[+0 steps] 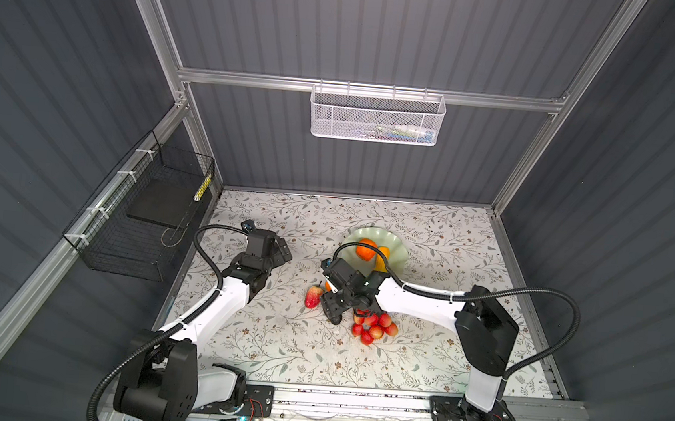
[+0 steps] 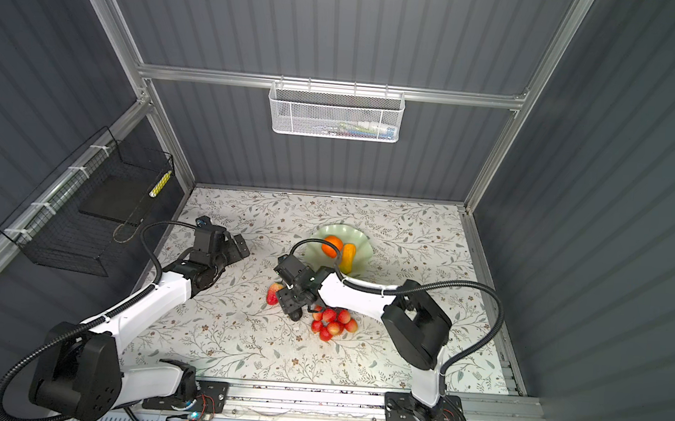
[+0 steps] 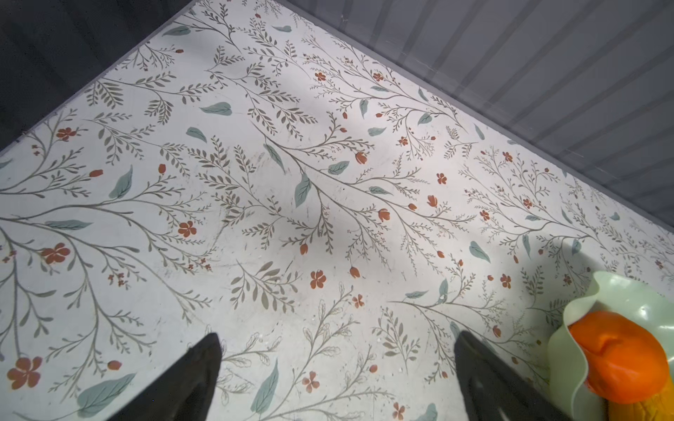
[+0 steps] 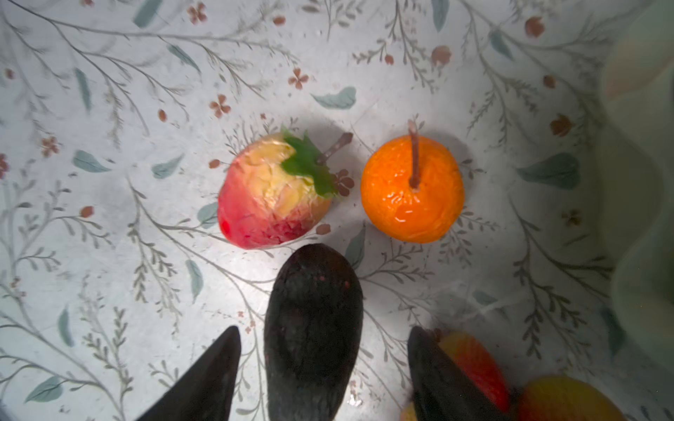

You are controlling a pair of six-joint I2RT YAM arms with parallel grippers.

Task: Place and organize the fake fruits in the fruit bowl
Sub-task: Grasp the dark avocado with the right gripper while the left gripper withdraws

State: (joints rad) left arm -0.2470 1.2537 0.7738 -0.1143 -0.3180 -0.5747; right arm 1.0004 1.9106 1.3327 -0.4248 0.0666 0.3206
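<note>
The fruit bowl (image 1: 392, 239), far middle of the table (image 1: 274, 339), holds the big orange (image 1: 365, 250) and long yellow fruit (image 1: 383, 258). Nearer, the right gripper (image 4: 324, 330) straddles the avocado (image 4: 313, 291), jaws spread, gaps either side; the bunch of red balls (image 1: 376, 325) crowds one finger. The strawberry-like fruit (image 4: 270, 197) and small stemmed orange (image 4: 412, 189) lie just beyond. The left gripper (image 3: 338, 334) gapes over bare table

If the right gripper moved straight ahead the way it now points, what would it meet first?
The right gripper would likely meet the avocado first, lying between its open jaws; the strawberry and small orange sit beyond.
</note>
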